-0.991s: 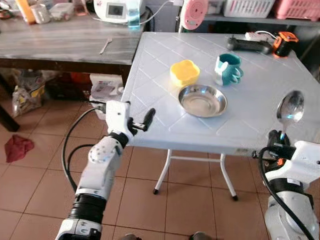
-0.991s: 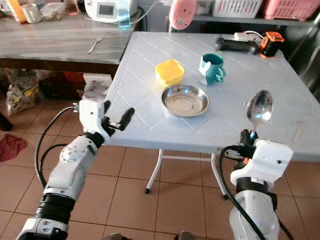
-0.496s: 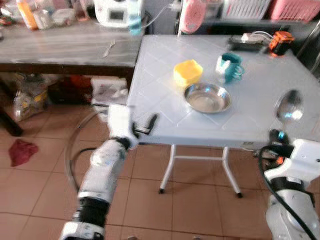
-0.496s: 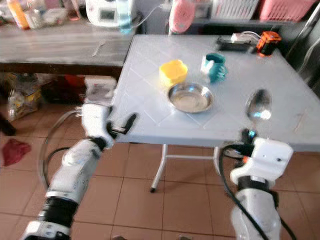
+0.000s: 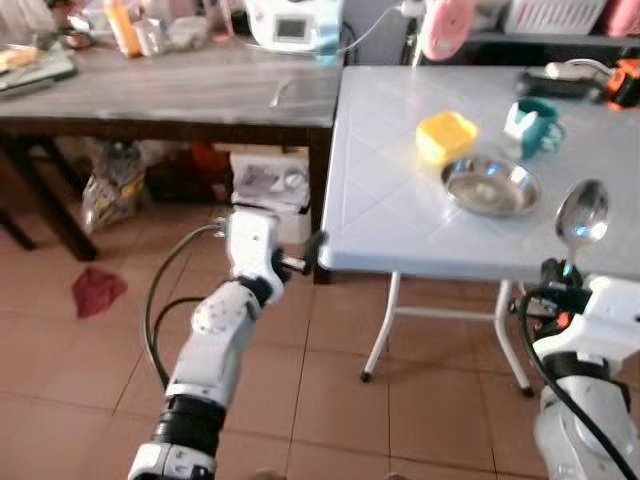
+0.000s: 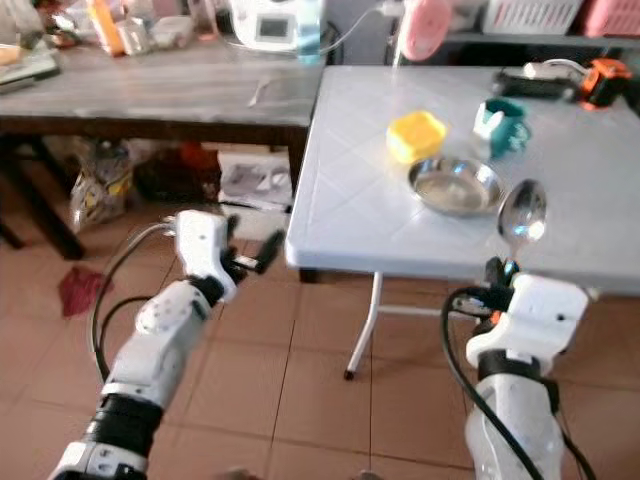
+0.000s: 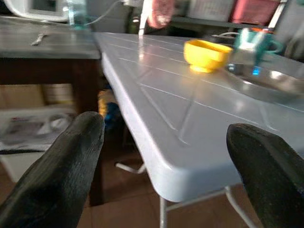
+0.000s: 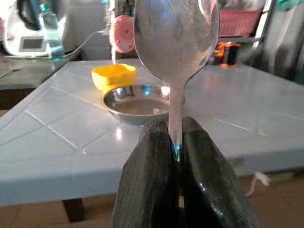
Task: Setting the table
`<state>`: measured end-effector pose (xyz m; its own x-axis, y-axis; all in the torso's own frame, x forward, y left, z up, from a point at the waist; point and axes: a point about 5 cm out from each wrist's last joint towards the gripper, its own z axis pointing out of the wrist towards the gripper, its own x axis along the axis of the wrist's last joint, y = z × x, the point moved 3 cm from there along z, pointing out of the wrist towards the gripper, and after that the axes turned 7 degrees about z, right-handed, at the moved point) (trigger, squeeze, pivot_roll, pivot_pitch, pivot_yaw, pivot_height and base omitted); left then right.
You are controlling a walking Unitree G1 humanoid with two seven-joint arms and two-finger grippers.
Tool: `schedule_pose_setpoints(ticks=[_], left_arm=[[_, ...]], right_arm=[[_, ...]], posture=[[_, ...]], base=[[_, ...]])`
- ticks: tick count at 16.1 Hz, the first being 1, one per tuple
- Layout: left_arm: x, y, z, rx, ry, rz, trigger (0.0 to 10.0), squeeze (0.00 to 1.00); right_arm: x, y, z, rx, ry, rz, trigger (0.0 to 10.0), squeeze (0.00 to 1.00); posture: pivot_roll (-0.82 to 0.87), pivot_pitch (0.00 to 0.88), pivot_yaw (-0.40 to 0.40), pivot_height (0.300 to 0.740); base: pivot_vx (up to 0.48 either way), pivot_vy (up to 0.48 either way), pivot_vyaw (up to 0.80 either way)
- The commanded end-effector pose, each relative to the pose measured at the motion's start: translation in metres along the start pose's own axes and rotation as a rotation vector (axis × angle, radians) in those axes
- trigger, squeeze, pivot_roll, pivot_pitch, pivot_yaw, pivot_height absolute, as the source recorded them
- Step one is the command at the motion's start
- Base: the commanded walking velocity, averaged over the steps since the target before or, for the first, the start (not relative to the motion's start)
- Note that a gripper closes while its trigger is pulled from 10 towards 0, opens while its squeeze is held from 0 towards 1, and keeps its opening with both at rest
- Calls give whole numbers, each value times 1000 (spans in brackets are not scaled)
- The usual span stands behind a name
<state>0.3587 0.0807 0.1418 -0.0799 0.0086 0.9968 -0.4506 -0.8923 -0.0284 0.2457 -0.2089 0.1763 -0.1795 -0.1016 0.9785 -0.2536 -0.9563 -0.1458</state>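
Observation:
A white plastic table (image 5: 400, 200) carries a yellow bowl (image 5: 446, 136), a teal cup (image 5: 533, 122) and a shallow steel bowl (image 5: 490, 186). My right gripper (image 5: 558, 272) is shut on the handle of a large metal spoon (image 5: 582, 212), held upright in front of the table's near edge. In the right wrist view the spoon (image 8: 175, 33) rises from the shut gripper (image 8: 175, 142), with the steel bowl (image 8: 137, 102) behind it. My left gripper (image 5: 305, 256) is open and holds nothing, just off the table's near left corner. The left wrist view shows its fingers (image 7: 61, 175) spread before the table edge (image 7: 190, 180).
A dark wooden table (image 5: 170, 95) stands to the left with a fork (image 5: 280, 93), a white appliance (image 5: 292, 22) and bottles. Bags and boxes (image 5: 262, 180) sit beneath it. A red cloth (image 5: 98, 290) lies on the tiled floor. An orange tool (image 5: 628, 80) rests at the white table's far edge.
The whole view has swung left and pulled back, so the white table now sits further right. Both arms keep their pose; the spoon stays in my right gripper.

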Motion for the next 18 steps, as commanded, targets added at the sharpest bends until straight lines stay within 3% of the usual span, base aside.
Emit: schedule_pose_setpoints(ticks=[1,8,18], left_arm=[[2,-9,-2,23,-4,24,10000,0],[1,-7,-1,18,-5,24,10000,0],[12,3,2,-22,64,45,10000,0]], right_arm=[[5,-3,0,10,19,4,10000,0],[8,-5,3,20,32,7,10000,0],[8,-6,6,35,33,-4,10000,0]], posture=[[-26,110,4,714],[-26,112,2,714],[-25,85,-13,714]], base=[[0,409,0],[0,377,0],[0,0,0]])
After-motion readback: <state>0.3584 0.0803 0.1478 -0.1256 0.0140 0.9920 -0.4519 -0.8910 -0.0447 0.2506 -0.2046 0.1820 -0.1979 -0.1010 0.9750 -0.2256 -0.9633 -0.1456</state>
